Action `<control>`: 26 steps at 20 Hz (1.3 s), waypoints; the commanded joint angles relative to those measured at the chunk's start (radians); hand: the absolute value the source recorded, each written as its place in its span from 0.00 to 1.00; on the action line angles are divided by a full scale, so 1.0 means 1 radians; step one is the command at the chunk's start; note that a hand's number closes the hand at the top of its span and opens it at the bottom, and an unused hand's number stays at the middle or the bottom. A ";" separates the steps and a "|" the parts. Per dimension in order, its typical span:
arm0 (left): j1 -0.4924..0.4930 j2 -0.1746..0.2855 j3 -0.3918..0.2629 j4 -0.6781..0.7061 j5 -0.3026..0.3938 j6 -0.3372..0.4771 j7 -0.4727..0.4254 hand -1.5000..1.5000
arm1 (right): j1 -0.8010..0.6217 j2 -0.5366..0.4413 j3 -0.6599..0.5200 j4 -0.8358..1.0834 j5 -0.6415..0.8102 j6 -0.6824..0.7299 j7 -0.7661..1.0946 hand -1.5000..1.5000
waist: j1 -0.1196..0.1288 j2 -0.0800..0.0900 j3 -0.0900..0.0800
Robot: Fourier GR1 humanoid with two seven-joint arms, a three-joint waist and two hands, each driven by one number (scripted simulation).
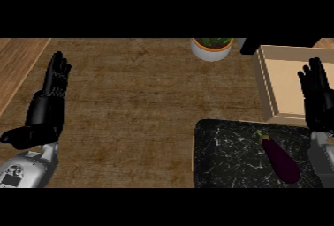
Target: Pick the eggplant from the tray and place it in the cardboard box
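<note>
A dark purple eggplant [281, 160] with a small green stem lies lengthwise on the black speckled tray [225, 154] at the lower right. Beyond the tray, at the right edge, stands the open cardboard box [282, 78], its pale floor showing. My right hand [318, 99] is open, fingers straight and pointing away, hovering over the box's near right part, just beyond and to the right of the eggplant. At the left of the view my left hand [47, 103] rests open over the counter, far from the tray.
A white pot with a green plant [211, 47] stands at the far edge, left of the box. The brown counter [137, 101] stretches between the two hands. A lighter wooden strip [16, 66] runs along the left side.
</note>
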 commanded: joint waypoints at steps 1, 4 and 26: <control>0.039 0.002 0.041 0.039 0.001 0.001 0.012 0.50 | -0.019 -0.010 0.016 0.029 0.029 0.063 -0.046 1.00 | -0.044 0.018 -0.021; 0.141 -0.025 0.051 0.156 0.033 0.019 0.029 0.50 | 0.044 -0.113 0.121 -0.111 0.137 0.110 -0.033 1.00 | -0.058 0.017 -0.025; 0.217 -0.097 0.040 0.186 0.085 -0.050 0.110 0.50 | 0.503 -0.624 0.064 -0.712 0.520 0.205 0.505 0.00 | -0.058 0.011 -0.022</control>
